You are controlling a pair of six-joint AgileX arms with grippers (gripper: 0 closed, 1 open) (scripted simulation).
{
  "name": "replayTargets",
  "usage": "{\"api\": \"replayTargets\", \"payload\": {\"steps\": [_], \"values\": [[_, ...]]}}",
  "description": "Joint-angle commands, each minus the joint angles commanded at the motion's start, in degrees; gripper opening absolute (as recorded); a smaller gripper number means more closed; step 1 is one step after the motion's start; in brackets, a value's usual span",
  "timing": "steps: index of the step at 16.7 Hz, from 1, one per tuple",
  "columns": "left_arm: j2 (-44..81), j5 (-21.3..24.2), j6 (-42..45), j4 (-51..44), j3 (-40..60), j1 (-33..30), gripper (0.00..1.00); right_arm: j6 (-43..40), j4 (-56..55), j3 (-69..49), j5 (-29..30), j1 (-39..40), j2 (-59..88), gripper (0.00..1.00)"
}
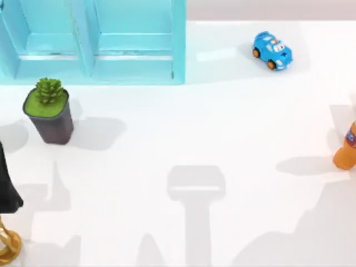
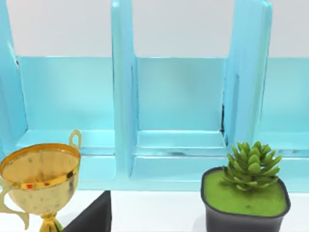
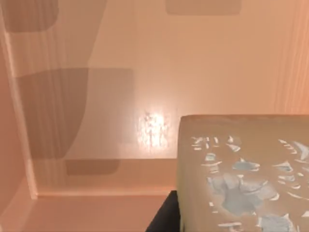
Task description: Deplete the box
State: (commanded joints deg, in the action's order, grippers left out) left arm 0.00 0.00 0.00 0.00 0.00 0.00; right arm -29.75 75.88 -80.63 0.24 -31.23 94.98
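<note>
Probably light and stiff yet crushable: plain cardboard, likely hollow, with dry faces unlikely to slip. Best pinched across two opposite flat walls with modest force, clear of the corners. Box (image 3: 241, 174) very close before the right end effector, pale flecked face turned toward its wrist camera; whether clamped on it, apart or together cannot be told. From above instead: bench (image 1: 222, 139), toy car (image 1: 272, 51), orange bottle (image 1: 347, 150), blue shelf (image 1: 94, 41), plant pot (image 1: 49, 114). Ahead of the idle left end effector, in its wrist view: a gold trophy (image 2: 41, 169) before the shelf's compartments.
</note>
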Motion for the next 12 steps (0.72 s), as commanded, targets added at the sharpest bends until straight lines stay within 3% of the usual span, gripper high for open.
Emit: {"api": "replayTargets", "payload": {"steps": [8,12], "values": [[0.0,0.0,0.0,0.0,0.0,0.0,1.0,0.79,2.19,-1.89,0.08,0.86,-0.44,0.0],[0.0,0.0,0.0,0.0,0.0,0.0,1.0,8.98,4.7,-3.91,1.12,9.25,0.26,0.0]]}}
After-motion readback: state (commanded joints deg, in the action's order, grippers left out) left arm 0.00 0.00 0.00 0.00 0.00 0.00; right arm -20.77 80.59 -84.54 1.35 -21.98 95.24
